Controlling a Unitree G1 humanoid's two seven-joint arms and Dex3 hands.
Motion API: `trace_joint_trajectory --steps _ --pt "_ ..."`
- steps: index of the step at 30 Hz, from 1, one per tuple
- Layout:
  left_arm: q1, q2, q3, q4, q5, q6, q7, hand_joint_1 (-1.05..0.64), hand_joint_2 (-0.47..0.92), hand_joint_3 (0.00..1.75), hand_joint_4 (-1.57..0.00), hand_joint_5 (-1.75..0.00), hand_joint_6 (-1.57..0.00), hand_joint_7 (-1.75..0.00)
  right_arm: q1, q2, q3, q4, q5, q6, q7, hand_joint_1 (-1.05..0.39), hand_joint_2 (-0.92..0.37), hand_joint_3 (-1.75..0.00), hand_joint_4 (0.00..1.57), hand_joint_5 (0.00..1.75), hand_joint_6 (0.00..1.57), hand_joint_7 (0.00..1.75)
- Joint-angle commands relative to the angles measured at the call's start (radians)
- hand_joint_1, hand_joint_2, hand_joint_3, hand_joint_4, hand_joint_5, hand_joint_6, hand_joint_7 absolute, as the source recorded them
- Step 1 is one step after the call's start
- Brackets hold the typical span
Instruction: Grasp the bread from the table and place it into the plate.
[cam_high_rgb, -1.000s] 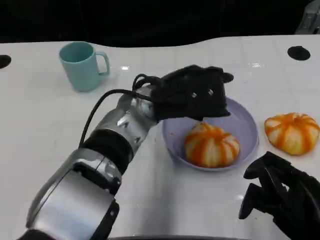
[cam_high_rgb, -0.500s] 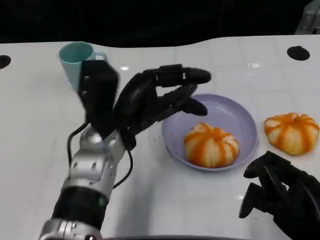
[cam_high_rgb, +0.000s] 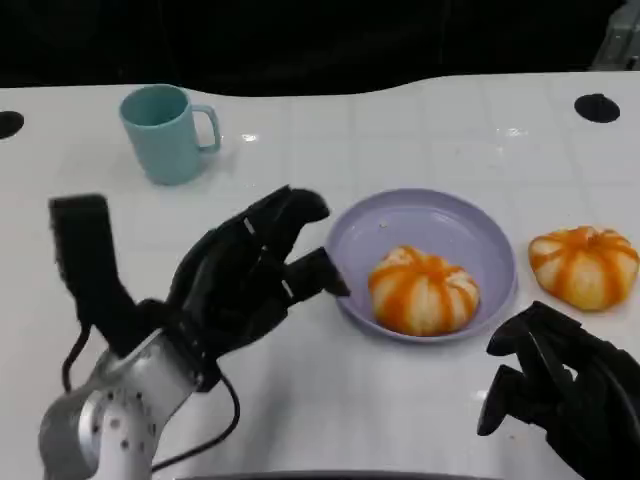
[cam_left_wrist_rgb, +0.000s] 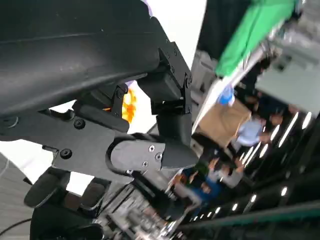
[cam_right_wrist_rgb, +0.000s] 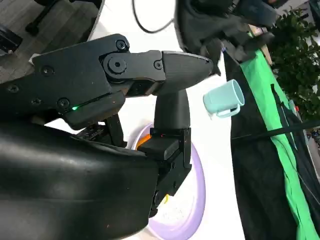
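Observation:
A lilac plate sits at the table's centre right with an orange-striped bread lying in it. A second striped bread lies on the table just right of the plate. My left hand hovers left of the plate, fingers nearly closed and pointing towards its rim and holding nothing. Near the table's front edge, below the second bread, is my right hand, loosely bent and empty. The right wrist view shows the plate and a sliver of bread behind my fingers.
A teal cup stands at the back left, also seen as the cup in the right wrist view. Two dark round holes mark the table's far corners. White tabletop lies between cup and plate.
My left hand has drawn back from above the plate, leftwards and towards me, turning as it went. The bread stayed in the plate. The right hand has not moved.

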Motion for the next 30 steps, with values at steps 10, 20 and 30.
trace_joint_trajectory --steps 10,20,30 --pt "0.214 -0.026 0.005 -0.207 -0.089 0.073 0.138 -0.56 0.92 0.45 -0.73 -1.75 -0.49 -1.66 0.001 -0.004 -0.003 -0.023 0.003 0.009 -0.016 -0.43 -0.92 -0.41 0.61 1.75 0.46 1.63" --pt "0.314 -0.011 -0.021 -0.265 -0.085 0.064 0.155 -0.55 0.92 0.40 -0.77 -1.75 -0.50 -1.75 -0.001 -0.009 0.000 -0.022 -0.002 0.003 -0.015 -0.43 -0.92 -0.42 0.62 1.75 0.46 1.63" --pt "0.347 0.021 -0.038 -0.254 -0.068 0.018 0.130 -0.55 0.92 0.39 -0.80 -1.75 -0.56 -1.75 -0.001 -0.013 -0.008 -0.028 0.006 0.019 -0.019 -0.43 -0.92 -0.40 0.62 1.75 0.46 1.63"
